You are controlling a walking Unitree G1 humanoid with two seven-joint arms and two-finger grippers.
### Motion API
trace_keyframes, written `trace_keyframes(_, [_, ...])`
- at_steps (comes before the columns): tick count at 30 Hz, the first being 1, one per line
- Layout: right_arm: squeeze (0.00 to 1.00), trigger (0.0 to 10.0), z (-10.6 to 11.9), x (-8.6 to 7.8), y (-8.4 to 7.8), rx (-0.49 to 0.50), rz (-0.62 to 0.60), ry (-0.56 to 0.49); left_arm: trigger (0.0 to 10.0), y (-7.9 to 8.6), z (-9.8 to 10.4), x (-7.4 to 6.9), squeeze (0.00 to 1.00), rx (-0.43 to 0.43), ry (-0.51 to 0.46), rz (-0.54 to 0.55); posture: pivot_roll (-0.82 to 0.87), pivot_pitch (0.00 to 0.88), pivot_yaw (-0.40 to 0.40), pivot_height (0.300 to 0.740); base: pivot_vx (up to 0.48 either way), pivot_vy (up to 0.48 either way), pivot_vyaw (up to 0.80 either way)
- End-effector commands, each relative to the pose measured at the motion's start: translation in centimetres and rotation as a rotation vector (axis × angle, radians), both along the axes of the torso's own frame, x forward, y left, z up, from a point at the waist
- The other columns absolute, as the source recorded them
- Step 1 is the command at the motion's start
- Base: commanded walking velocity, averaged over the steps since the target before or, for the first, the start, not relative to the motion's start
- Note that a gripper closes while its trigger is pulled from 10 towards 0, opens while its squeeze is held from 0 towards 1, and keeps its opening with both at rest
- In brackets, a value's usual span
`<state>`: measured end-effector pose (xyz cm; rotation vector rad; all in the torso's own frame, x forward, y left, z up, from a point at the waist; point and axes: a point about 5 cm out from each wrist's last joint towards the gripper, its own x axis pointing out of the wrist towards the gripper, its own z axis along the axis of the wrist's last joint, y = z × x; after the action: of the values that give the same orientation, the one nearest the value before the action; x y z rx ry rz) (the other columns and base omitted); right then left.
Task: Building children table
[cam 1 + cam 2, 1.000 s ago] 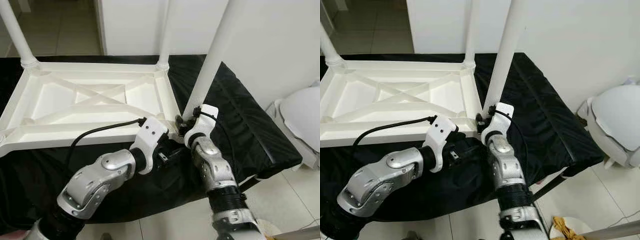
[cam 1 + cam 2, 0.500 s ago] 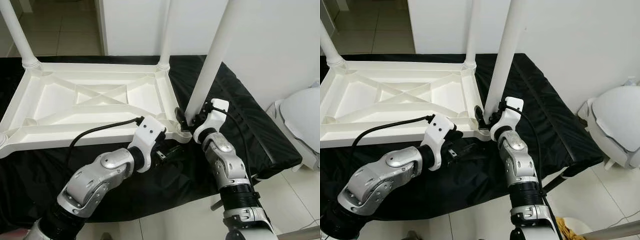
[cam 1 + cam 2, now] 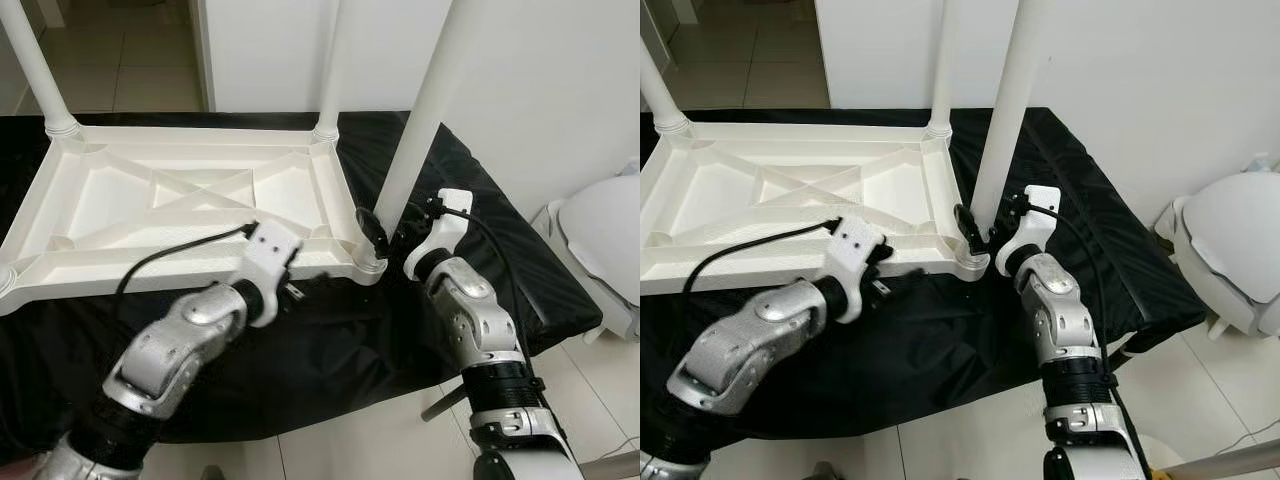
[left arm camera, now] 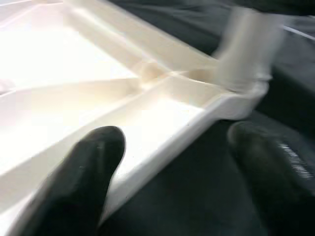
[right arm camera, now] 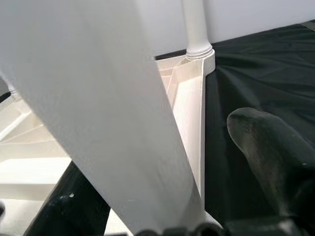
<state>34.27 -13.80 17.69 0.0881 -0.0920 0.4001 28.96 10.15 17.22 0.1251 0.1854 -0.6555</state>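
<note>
Right gripper (image 3: 385, 235): your fingers stand spread on either side of the near leg, low down by its socket; one finger (image 5: 268, 147) shows apart from the leg, so you are released, not clamping.
Left gripper (image 4: 172, 162): open too, one finger over the table's underside and one outside its near rim, straddling the rim without squeezing it.
Near leg (image 3: 420, 130): upright in the table's near right corner socket, leaning slightly away from the table. Whether it is fully seated I cannot tell.
Table (image 3: 190, 200): upside down on the black cloth, ribs facing up. Two more legs stand in the far corners: far left leg (image 3: 30, 60), far right leg (image 3: 328, 70).
Near left corner (image 3: 5, 280): a leg's base shows in its socket at the picture's edge, so by my judgement no further leg is left to fit.
Black cloth (image 3: 470, 200): drapes a platform under the table; it looks slippery, so expect the table to slide when pushed.
Step in hand: probably seating the near leg. Close your left gripper on the rim first to brace the table, then grip the leg low, bring it plumb and turn or press it straight down into the socket.
Risk: pushing on the leaning leg may lever the corner up.
</note>
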Motion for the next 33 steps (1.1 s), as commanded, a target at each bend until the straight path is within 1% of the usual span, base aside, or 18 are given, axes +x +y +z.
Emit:
trace_keyframes(1, [0.0,10.0,0.1,0.2,-0.3,-0.001,-0.001,-0.006,10.0,-0.2,0.0,0.1,1.0,-0.049,0.025,0.006,0.01,0.055,-0.09,0.74,0.0,0.0,0.0])
trace_keyframes(7, [0.0,10.0,-0.1,0.1,-0.4,-0.008,0.023,-0.003,10.0,-0.1,0.1,0.3,1.0,-0.028,-0.003,0.033,0.01,0.055,-0.088,0.74,0.0,0.0,0.0])
trace_keyframes(10, [0.0,10.0,-0.2,0.1,-0.4,-0.013,0.036,-0.002,10.0,0.3,0.3,0.6,1.0,-0.007,-0.041,0.055,0.01,0.056,-0.087,0.74,0.0,0.0,0.0])
trace_keyframes(13, [0.0,10.0,-0.2,0.1,-0.4,-0.01,0.04,-0.001,10.0,0.5,0.4,0.7,1.0,-0.004,-0.059,0.065,0.01,0.056,-0.087,0.74,0.0,0.0,0.0])
trace_keyframes(14, [0.0,10.0,-0.3,0.2,-0.4,-0.015,0.042,-0.002,0.0,0.6,0.6,0.6,0.0,-0.033,-0.062,0.062,0.01,0.057,-0.088,0.74,0.0,0.0,0.0])
trace_keyframes(16, [0.0,10.0,-0.3,0.2,-0.4,-0.015,0.046,0.0,0.0,0.7,0.9,0.6,0.0,-0.053,-0.08,0.058,0.01,0.058,-0.087,0.74,0.0,0.0,0.0])
trace_keyframes(19, [0.0,10.0,-0.4,0.2,-0.4,-0.016,0.048,0.0,0.0,0.7,1.0,0.5,0.0,-0.05,-0.087,0.05,0.01,0.057,-0.087,0.74,0.0,0.0,0.0])
trace_keyframes(20, [0.0,10.0,-0.4,0.1,-0.5,-0.023,0.056,-0.002,0.0,0.7,1.3,0.3,0.0,-0.039,-0.112,0.03,0.01,0.058,-0.086,0.74,0.0,0.0,0.0])
trace_keyframes(25, [0.0,10.0,-0.4,0.2,-0.7,-0.029,0.061,-0.002,0.0,0.6,1.3,0.1,0.0,-0.047,-0.104,0.018,0.01,0.059,-0.085,0.74,0.0,0.0,0.0])
trace_keyframes(33, [0.0,10.0,-0.3,0.4,-0.6,-0.028,0.069,-0.011,0.0,1.0,1.3,0.0,0.0,-0.032,-0.106,0.027,0.02,0.063,-0.087,0.74,0.0,0.0,0.0])
